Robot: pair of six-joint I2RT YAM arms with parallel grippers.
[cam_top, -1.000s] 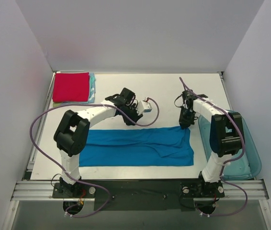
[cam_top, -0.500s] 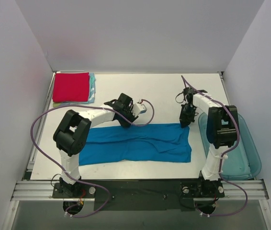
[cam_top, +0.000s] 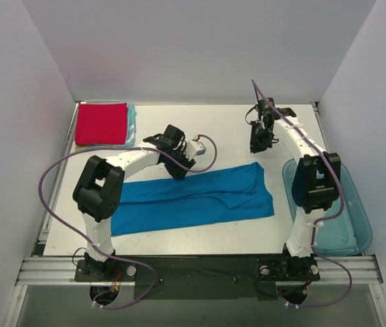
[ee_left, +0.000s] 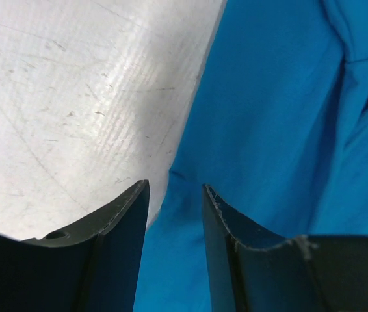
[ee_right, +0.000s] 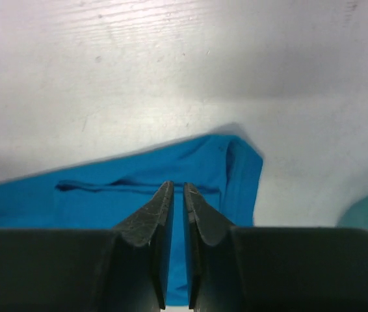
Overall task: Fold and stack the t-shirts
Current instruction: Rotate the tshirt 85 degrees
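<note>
A bright blue cloth t-shirt (cam_top: 200,197) lies spread out flat as a long, loosely folded band across the near middle of the white tabletop (cam_top: 227,129). It runs left to right between the two arms, its right end lying a little farther from the arm bases than its left. The left gripper (cam_top: 179,174) is low over the shirt's far edge, about midway along the band. In the left wrist view, the left gripper (ee_left: 175,185) has its dark fingers (ee_left: 122,221) clearly spread and nothing between them, straddling the line where the blue cloth (ee_left: 268,130) meets the scuffed tabletop (ee_left: 73,97). The right gripper (cam_top: 256,146) hangs above bare tabletop just beyond the shirt's far right corner, clear of the cloth. In the right wrist view, the right gripper (ee_right: 177,184) is barely parted, with only a thin slit between the fingers, and it grips nothing. The corner of the blue shirt (ee_right: 106,188) lies on the tabletop (ee_right: 171,65) below it. At the far left corner sits a red t-shirt (cam_top: 101,123) folded into a square, on top of a light teal one (cam_top: 132,122) whose edge shows along its right side. A translucent blue plastic bin (cam_top: 353,204) stands at the right edge, beside the right arm.
</note>
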